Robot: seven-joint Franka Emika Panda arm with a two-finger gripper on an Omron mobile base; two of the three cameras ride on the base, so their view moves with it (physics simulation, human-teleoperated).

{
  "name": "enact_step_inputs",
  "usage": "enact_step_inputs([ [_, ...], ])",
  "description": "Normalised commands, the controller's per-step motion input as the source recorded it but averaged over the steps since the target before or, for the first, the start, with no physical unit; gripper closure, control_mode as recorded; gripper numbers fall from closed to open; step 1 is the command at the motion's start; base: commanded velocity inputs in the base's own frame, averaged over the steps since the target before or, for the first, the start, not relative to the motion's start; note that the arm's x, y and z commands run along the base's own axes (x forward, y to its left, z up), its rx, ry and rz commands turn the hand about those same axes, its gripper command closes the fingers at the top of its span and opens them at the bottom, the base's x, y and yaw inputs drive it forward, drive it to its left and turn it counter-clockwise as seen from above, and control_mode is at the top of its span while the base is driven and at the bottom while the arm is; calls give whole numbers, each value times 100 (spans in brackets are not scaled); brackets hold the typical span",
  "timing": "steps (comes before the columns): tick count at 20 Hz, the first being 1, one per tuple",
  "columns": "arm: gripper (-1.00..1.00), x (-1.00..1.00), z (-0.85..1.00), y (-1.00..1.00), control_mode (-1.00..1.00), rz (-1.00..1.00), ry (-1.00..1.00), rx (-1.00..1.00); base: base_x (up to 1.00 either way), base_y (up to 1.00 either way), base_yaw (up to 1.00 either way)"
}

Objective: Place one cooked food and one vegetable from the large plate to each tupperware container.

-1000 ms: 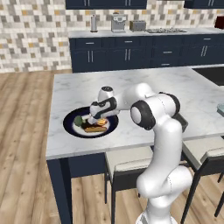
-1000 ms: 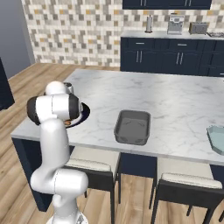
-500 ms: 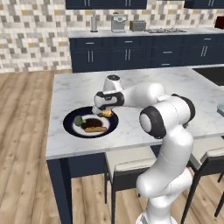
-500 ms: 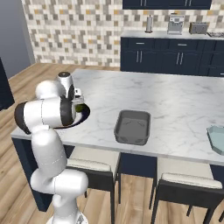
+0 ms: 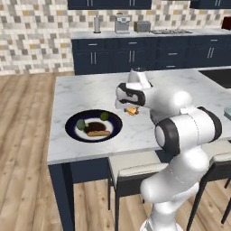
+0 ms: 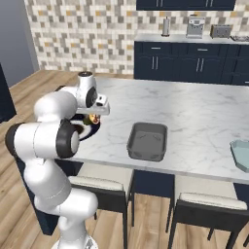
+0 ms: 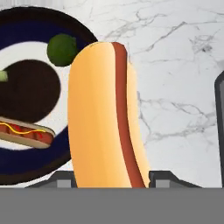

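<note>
Claw (image 5: 131, 109) pinched a hot dog (image 7: 106, 118) across its bun above the counter (image 5: 90, 94), probably soft and light, so a gentle mid-length grip suited it.

Between the gripper's (image 7: 109, 186) fingers the hot dog (image 7: 105, 113) looks smooth and matt, above a glossy grey-veined white marble counter (image 7: 175, 65) and the glazed-looking large plate (image 7: 26, 30).
</note>
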Motion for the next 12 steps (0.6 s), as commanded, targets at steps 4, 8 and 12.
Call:
enact_step_inputs([
  [4, 100, -51, 11, -93, -100, -30, -20, 4, 0, 0, 0],
  [8, 100, -66, 28, -92, -100, -26, -9, 8, 0, 0, 0],
  [12, 100, -51, 27, -71, -100, -6, -1, 7, 0, 0, 0],
])
